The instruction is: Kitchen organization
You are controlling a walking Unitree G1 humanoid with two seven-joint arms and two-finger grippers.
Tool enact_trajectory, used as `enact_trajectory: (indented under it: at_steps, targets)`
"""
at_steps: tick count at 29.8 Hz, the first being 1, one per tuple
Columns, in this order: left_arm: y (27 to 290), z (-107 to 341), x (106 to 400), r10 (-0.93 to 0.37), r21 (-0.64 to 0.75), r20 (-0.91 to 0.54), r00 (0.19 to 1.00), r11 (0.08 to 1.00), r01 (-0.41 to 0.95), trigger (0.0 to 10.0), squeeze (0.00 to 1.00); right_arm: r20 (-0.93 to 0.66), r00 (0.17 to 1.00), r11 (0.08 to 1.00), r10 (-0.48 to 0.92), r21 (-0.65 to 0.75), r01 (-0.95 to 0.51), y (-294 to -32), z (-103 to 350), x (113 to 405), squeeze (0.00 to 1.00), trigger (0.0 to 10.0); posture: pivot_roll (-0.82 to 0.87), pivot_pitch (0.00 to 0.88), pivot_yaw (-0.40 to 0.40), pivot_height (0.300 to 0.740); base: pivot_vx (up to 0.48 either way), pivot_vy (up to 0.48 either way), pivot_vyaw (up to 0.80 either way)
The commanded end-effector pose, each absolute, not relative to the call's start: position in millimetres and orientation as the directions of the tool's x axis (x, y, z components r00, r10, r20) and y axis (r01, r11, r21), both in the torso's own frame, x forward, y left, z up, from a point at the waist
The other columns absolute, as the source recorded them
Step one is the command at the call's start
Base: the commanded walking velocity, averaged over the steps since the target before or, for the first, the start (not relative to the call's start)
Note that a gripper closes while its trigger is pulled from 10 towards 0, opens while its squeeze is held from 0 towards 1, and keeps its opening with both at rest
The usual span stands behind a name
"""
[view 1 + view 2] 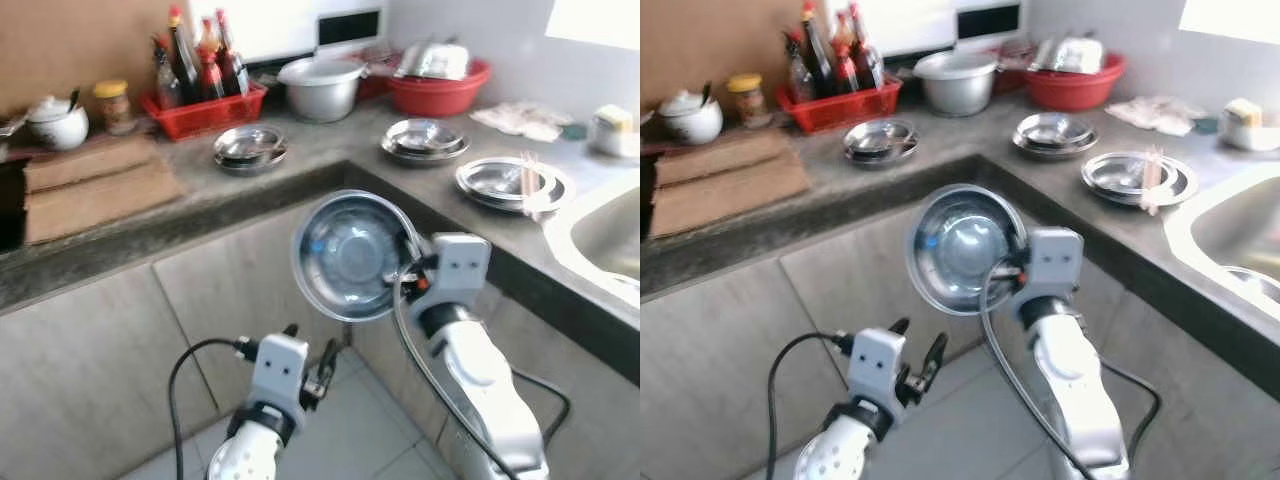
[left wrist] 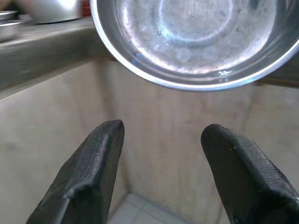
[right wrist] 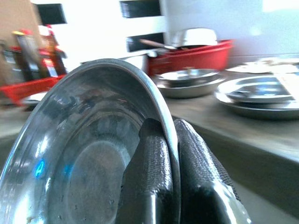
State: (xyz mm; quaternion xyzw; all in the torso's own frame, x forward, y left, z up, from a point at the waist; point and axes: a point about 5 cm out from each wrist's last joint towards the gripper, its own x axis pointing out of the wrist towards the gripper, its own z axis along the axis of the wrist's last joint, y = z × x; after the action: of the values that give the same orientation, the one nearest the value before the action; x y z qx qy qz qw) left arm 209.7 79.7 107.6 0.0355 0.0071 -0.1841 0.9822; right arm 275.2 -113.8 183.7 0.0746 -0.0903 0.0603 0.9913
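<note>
— Steel bowl point(image 1: 350, 255) first: where is it?

— In the air, in front of the counter point(image 1: 200, 225) corner, tipped on edge so its hollow faces the camera. The right gripper point(image 3: 170, 154) has it: one finger inside the rim, the other behind, pressed together on the metal.

— And the left gripper point(image 2: 161, 154)?

— Lower down, near the floor side, below the bowl. Its fingers stand apart with nothing between them; its wrist camera looks up at the bowl's inside.

— What waits on the counter?

— Three lots of steel dishes: a stack point(image 1: 248, 146) near the red basket point(image 1: 205, 112) of bottles, another stack point(image 1: 424, 140) further right, and a plate point(image 1: 510, 183) just beside the sink point(image 1: 605, 235), with what look like chopsticks lying on it. Behind them sit a pot point(image 1: 322, 88) and a red basin point(image 1: 440, 90) holding more metalware.

— So how far along is the tidying?

— Mid-way, I'd judge. Some dishes already sit in stacks, but this bowl has no place yet, and the plate by the sink looks unsorted. Which stack the bowl belongs to I cannot tell.

— Next?

— Probably carry it over the counter and lower it level onto a matching stack.
</note>
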Motion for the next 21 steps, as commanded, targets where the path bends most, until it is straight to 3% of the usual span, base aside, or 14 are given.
enact_trajectory:
  at_steps: [1,16,21]
  targets:
    - [83.0,107.9,209.8,-0.353,0.064,-0.028,0.935,0.933,0.354,10.0,0.0,0.217,0.968,0.978,0.129,0.133,-0.16,-106.3,190.8,272.8,0.0,10.0,0.01,0.015,-0.001,0.74,0.0,0.349,-0.8]
    - [83.3,108.0,210.2,-0.358,0.064,-0.031,0.933,0.931,0.359,10.0,0.0,0.212,0.97,0.98,0.117,0.131,-0.147,-107.0,189.2,271.6,0.0,10.0,0.01,0.024,0.004,0.74,0.0,0.354,-0.8]
    - [83.5,108.7,210.8,-0.358,0.065,-0.029,0.933,0.931,0.359,10.0,0.0,0.21,0.971,0.981,0.115,0.133,-0.144,-106.6,189.1,271.9,0.0,10.0,0.01,0.029,0.005,0.74,0.0,0.0,-0.8]
